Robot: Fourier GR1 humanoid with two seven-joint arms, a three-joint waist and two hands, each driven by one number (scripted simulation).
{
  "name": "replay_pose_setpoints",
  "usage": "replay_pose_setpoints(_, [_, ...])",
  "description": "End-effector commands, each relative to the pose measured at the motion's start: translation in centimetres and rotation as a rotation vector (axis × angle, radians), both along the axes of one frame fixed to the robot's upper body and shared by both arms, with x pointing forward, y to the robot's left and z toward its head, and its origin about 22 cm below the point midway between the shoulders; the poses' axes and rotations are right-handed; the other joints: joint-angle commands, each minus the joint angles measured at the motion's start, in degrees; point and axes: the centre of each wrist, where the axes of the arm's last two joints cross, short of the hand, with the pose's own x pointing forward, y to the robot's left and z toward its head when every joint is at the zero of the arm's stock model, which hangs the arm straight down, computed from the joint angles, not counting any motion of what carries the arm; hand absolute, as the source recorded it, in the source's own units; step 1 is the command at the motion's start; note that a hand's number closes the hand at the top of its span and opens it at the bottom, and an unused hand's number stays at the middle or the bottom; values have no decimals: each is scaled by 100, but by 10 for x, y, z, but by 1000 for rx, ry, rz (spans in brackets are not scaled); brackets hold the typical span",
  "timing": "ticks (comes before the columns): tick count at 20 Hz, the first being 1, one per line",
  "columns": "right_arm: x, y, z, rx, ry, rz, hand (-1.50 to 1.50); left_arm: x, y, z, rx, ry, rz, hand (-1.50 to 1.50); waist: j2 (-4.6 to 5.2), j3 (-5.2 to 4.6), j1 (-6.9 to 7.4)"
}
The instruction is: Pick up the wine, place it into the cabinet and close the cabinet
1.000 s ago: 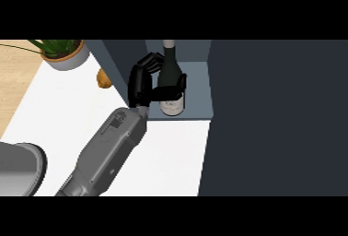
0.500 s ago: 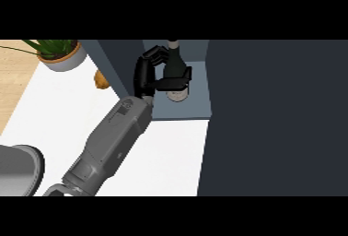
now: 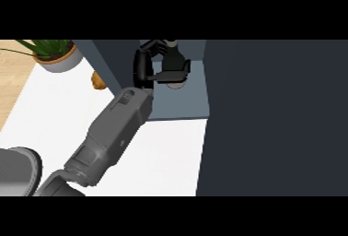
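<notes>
Since half a second ago we have pushed our left hand (image 3: 162,62) deeper into the open blue-grey cabinet (image 3: 178,103), and the grey forearm (image 3: 112,134) has followed it up and to the right across the white worktop (image 3: 163,156). One second ago the dark glass wine bottle (image 3: 176,84) was already in the hand's grasp with its neck plainly showing; now the black fingers (image 3: 178,64) curl over its upper part and hide most of it. We are grasping the bottle: the fingers wrap round it from the left and above, and the thumb (image 3: 170,73) crosses in front. Only a pale rounded part of the bottle shows just below the thumb, over the cabinet's floor. We cannot tell whether the bottle rests on that floor or hangs just above it.

The bottle sits inside the cabinet, near its right wall, beside the tall dark cabinet door (image 3: 272,120) that fills the view's right side. Left of the cabinet stands a potted green plant in a pale grey pot (image 3: 60,57), well apart from the hand. A small orange-brown object (image 3: 98,82) lies between pot and cabinet.
</notes>
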Motion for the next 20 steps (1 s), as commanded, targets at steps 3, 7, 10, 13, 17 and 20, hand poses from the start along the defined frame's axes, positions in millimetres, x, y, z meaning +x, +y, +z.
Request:
replay_pose_setpoints(3, [-11, -8, 2, 33, -27, 32, -150, 8, 10, -1, 2, 0, 5, 150, 14, 3, 19])
replay_pose_setpoints(7, [-15, -4, 3, 53, -18, 35, -150, 16, 2, 16, -63, 48, 43, 150, 23, 2, -32])
replay_pose_setpoints(10, [-15, 3, 7, 55, -19, 53, -150, 6, 11, -11, -140, 72, 59, 150, 37, -4, -44])
replay_pose_setpoints(13, [-18, -2, 2, 46, -28, 58, -150, 13, 6, 2, -184, 92, 41, 150, 48, 2, -100])
replay_pose_setpoints(17, [-4, 10, 1, 41, -30, 61, -150, 7, 14, -16, -181, 75, 27, 150, 82, -5, -120])
replay_pose_setpoints(20, [-23, 5, 10, 50, -23, 71, -150, 15, 26, -4, -167, 84, 58, 150, 68, -4, -146])
